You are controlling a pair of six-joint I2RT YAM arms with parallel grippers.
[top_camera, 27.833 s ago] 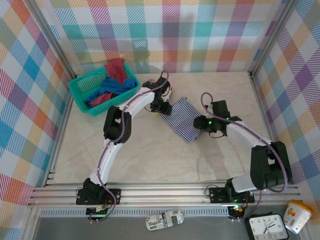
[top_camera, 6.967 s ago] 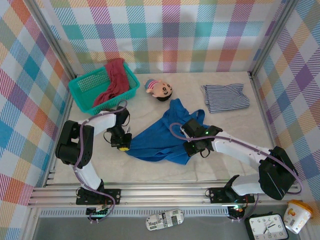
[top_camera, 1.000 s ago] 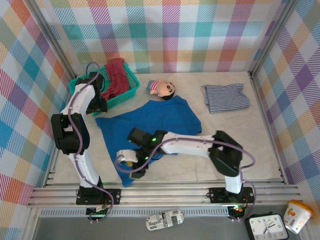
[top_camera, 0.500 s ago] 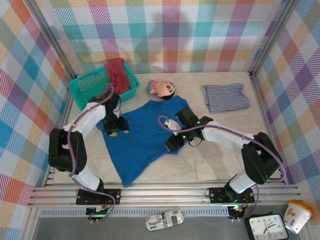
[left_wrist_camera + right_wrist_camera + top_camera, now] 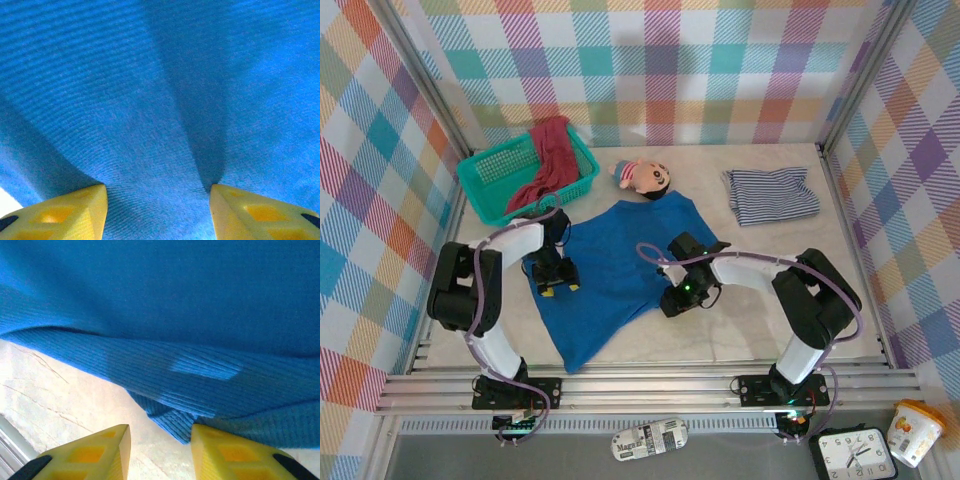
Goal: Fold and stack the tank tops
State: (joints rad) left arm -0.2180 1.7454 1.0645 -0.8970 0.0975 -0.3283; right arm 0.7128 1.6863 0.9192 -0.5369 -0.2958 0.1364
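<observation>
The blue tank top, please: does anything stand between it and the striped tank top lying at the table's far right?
Nothing visible does: only bare table separates the blue tank top from the striped tank top. The doll lies by the blue top's far edge, left of that path.

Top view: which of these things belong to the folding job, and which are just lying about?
Job: blue tank top, striped tank top, dark red tank top, teal basket.
Lying about: doll, clock, cup.
</observation>
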